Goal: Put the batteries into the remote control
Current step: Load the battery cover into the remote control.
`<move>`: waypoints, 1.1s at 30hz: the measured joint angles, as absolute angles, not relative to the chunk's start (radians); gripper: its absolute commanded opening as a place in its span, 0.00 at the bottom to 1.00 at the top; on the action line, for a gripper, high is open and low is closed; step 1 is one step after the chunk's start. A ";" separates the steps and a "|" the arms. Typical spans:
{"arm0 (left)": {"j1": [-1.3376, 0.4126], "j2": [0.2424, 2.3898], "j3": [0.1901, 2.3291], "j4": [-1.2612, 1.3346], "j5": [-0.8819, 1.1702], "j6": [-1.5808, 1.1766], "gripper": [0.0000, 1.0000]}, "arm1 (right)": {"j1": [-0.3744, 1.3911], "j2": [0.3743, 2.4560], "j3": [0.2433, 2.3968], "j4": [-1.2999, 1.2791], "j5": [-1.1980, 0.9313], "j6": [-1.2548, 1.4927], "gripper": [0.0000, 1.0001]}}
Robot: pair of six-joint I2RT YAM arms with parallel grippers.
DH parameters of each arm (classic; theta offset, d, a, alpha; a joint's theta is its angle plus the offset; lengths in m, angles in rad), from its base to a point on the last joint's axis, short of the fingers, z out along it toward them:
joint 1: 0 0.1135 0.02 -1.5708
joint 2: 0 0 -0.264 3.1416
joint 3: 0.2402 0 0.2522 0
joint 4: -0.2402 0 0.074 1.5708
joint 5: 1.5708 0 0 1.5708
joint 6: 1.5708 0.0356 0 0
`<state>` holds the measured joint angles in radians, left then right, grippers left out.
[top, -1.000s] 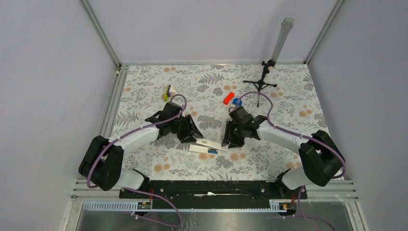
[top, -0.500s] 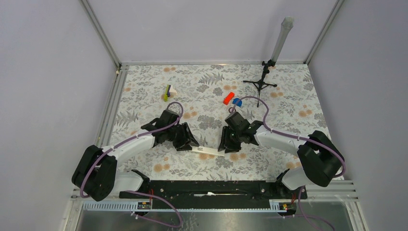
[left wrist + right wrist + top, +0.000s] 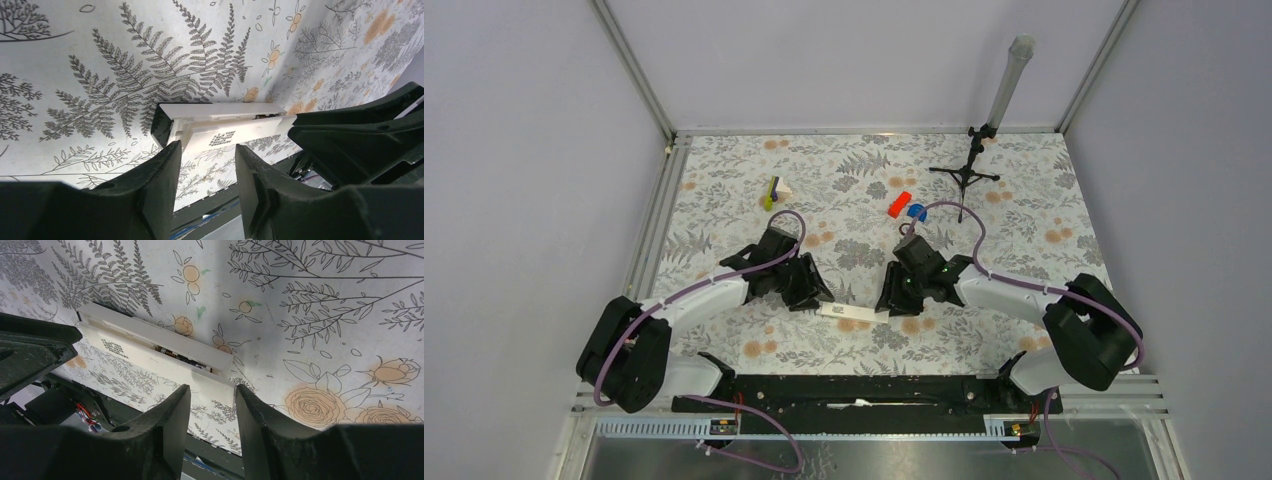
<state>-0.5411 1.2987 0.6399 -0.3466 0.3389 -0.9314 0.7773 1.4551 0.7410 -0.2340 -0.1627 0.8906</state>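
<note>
Nothing legible; dotted mark (image 3: 223, 138) on the white strip (image 3: 255, 130) unreadable.

This is a robotics lab test cell. Plain pale-lilac panels (image 3: 524, 150) wall in the bench on three sides, held by bare aluminium posts (image 3: 632, 68) at the far corners. Two black-and-white robot arms, the left arm (image 3: 704, 295) and the right arm (image 3: 1014, 290), stand bolted to a black base rail (image 3: 854, 392) at the near edge, with purple cables (image 3: 786, 212) looping along them. A flower-printed cloth (image 3: 844, 170) covers the bench. A small tripod (image 3: 966, 178) carrying an upright pole stands near the far right corner — rig gear.
</note>
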 measured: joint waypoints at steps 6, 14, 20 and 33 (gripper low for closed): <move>-0.541 1.299 0.646 -0.360 0.315 -0.923 0.45 | 0.777 1.422 0.741 -0.245 -0.142 0.891 0.64; -0.542 1.295 0.696 -0.400 0.294 -0.898 0.48 | 0.778 1.367 0.664 -0.222 -0.152 0.881 0.82; -0.542 1.284 0.701 -0.442 0.267 -0.865 0.55 | 0.778 1.355 0.586 -0.126 -0.178 0.899 0.81; -0.542 1.285 0.701 -0.464 0.224 -0.812 0.89 | 0.768 1.325 0.479 0.090 -0.187 0.971 0.66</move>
<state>-0.5419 1.2850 0.7010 -0.4641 0.2241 -0.8116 0.7685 1.3251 0.4786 0.0902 -0.1867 0.9710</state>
